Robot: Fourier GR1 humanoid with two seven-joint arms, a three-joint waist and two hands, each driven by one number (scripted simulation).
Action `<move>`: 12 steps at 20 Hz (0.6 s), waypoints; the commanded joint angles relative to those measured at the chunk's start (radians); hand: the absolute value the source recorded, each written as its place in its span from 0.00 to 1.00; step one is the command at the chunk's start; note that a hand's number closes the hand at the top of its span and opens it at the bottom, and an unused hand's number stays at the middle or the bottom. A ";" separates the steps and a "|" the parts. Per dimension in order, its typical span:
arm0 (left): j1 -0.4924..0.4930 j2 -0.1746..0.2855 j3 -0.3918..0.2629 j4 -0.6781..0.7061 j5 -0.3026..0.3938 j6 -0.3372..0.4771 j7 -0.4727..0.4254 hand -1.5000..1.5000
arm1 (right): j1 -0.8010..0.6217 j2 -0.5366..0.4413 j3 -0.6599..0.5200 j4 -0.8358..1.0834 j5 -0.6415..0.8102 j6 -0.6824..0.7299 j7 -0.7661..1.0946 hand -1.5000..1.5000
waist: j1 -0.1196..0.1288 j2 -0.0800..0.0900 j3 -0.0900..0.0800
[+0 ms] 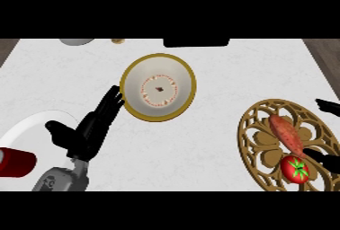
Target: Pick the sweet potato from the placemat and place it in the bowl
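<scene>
The sweet potato [286, 134], long and reddish-orange, lies on a round golden openwork placemat [261, 150] at the right, with a red tomato [295, 169] just below it. The bowl [183, 84], white with a gold rim, stands at the upper middle of the counter. Only black fingers of my right hand [327, 106] show at the right edge, spread wide apart, one above the sweet potato and one beside the tomato, neither curled round anything. My left hand [91, 128] rests open at the left, its straight fingers reaching up beside the bowl's left rim.
A white plate [30, 126] and a red cup [15, 161] sit at the left edge by my left forearm. At the far edge are a black object [196, 42], a white dish [78, 41] and a small tan item [118, 41].
</scene>
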 commanded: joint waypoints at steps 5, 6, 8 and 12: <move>0.028 0.015 0.021 -0.042 0.026 -0.016 0.029 0.50 | 0.100 -0.282 -0.033 -0.188 0.271 -0.048 0.229 0.00 | 0.003 -0.004 -0.005; 0.022 0.012 0.021 -0.041 0.033 -0.023 0.035 0.50 | 0.076 -0.303 -0.020 -0.224 0.282 -0.031 0.319 0.00 | 0.013 -0.001 -0.005; 0.017 0.011 0.012 -0.064 0.031 -0.020 0.060 0.50 | 0.094 -0.327 0.002 -0.298 0.314 -0.019 0.463 0.00 | 0.012 -0.001 -0.004; 0.001 0.007 0.017 -0.058 0.026 -0.036 0.057 0.50 | 0.033 -0.353 0.068 -0.382 0.292 0.100 0.706 0.00 | 0.035 0.005 -0.002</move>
